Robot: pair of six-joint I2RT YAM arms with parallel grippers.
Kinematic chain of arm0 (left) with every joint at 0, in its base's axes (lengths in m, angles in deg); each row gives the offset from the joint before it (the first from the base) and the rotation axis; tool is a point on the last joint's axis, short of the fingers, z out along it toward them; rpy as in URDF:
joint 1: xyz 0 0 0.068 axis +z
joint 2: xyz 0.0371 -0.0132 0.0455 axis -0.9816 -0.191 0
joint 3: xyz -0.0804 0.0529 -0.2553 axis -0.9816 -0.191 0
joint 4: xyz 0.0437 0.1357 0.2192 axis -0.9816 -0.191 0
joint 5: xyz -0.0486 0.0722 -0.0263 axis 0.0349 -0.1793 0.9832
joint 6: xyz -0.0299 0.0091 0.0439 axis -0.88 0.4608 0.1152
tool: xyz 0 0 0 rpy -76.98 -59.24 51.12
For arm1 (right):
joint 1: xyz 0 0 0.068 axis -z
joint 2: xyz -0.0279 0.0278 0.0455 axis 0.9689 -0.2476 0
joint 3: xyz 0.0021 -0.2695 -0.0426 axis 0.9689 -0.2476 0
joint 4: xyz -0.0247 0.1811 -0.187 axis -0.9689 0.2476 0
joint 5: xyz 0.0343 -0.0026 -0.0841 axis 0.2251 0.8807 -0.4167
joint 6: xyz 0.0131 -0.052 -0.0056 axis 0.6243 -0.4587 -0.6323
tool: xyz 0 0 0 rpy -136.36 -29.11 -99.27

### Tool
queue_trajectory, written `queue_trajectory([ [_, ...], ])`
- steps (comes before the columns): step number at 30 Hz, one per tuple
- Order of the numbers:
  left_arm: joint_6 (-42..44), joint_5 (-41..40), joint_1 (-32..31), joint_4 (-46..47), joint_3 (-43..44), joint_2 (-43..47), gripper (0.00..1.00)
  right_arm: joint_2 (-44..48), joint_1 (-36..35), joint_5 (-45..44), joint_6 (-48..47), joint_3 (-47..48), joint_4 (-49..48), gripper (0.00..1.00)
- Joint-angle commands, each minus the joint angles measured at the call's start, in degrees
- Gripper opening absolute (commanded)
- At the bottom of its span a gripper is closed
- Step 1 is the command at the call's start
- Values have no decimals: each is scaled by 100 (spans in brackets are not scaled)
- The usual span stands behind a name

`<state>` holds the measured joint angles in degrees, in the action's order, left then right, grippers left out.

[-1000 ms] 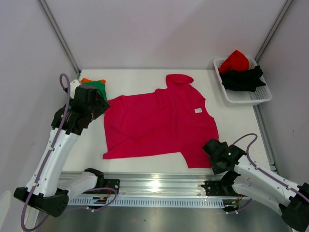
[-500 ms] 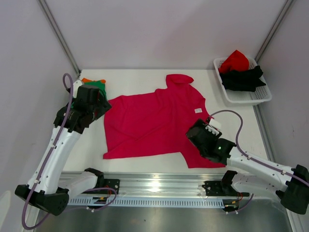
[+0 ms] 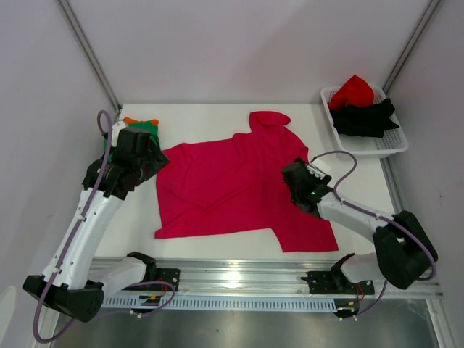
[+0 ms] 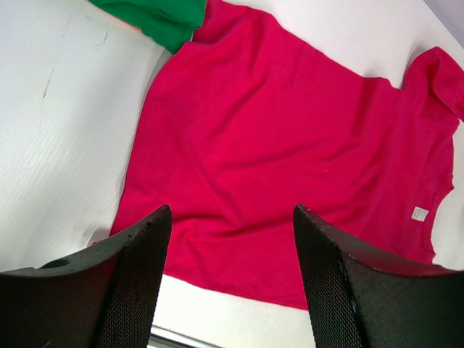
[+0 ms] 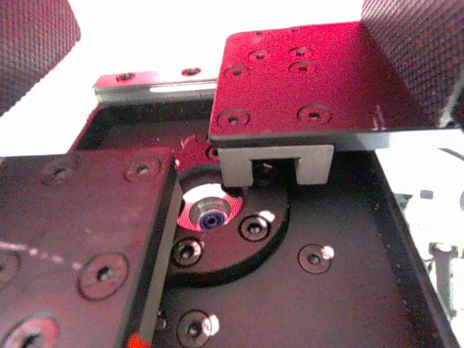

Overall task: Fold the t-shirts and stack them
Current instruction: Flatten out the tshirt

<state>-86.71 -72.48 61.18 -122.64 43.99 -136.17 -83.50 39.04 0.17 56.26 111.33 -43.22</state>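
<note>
the white desk (image 3: pixel 210 116) has bare room far and right of the magenta-pink t-shirt (image 3: pixel 232 181), which lies flat mid-desk with a sleeve near the near edge. the left tool (image 4: pixel 230 212) hovers spread at its left edge. the right tool (image 3: pixel 299 185), also spread, is over its right side.

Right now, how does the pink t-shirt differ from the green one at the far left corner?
The pink t-shirt lies spread open across the middle of the table; the green t-shirt is a compact bundle in the far left corner. The pink t-shirt covers far more area than the green t-shirt. A white label shows on the pink t-shirt, none on the green t-shirt. Both are plain single-colour cloth.
</note>
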Motion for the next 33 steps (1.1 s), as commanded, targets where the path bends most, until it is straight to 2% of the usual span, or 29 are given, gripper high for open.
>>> queue_trajectory([
  [1,41,42,58,9,-23,180,71,-679,164,383,-391,480,-654,82],
  [7,50,-19,58,-61,47,268,71,-1419,375,980,-445,701,-1155,82],
  [12,59,-63,58,-113,21,311,71,-1938,401,1227,-384,868,-1147,82],
  [29,112,-221,58,-281,144,531,71,-2159,498,1209,-243,816,-998,82],
  [33,129,-318,49,-360,197,654,71,-2106,533,1131,-164,719,-647,81],
])
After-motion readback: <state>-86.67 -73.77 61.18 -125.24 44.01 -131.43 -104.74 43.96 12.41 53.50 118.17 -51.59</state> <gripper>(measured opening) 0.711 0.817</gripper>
